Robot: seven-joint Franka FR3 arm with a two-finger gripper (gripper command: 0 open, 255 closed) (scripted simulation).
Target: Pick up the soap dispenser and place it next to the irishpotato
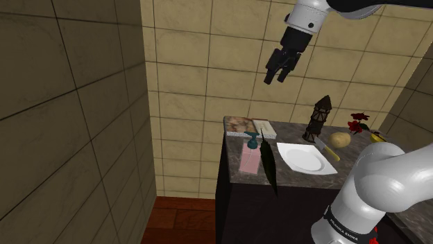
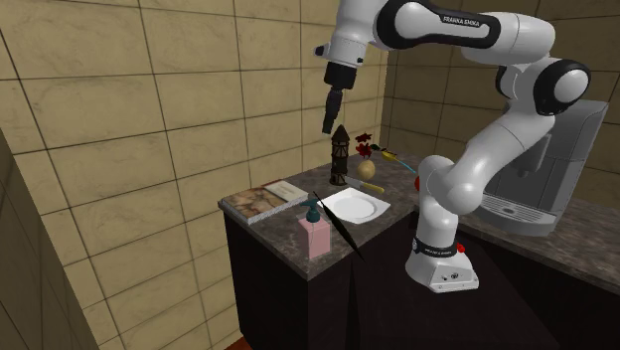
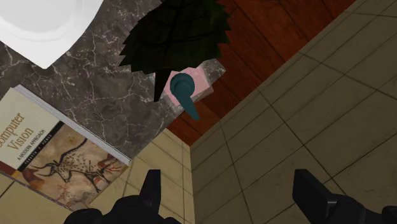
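**Open pincer high above the counter, soap dispenser not yet touched**

Taking the shoulder view from its left: a book (image 1: pixel 241 126) lies flat at the back corner of the dark stone counter (image 1: pixel 305 180); just in front of it the soap dispenser (image 1: pixel 251 156), pink with a teal pump, stands upright close to the counter's left edge and front corner, so a careless nudge could tip it to the floor; a dark leaf (image 1: pixel 268 166) lies just beside it and reaches past the front edge; in the wrist view the leaf covers part of the pink body, which probably leaves the pump side as the freer way in; next comes a white plate (image 1: pixel 302 158), flat and bare; behind it a dark tower figurine (image 1: pixel 318 118); then the potato (image 1: pixel 339 139), resting near the plate's far corner with red flowers (image 1: pixel 358 123) just behind; the counter beside the potato looks tight, so the drop spot will need care.

The gripper (image 1: pixel 276 77) hangs well above the counter against the tiled wall, pointing down; that height likely serves to look over the scene before descending. In the wrist view its two black fingers (image 3: pixel 153 191) stand wide apart with nothing between them; it holds and touches nothing, and the dispenser sits far below, well apart from the potato.
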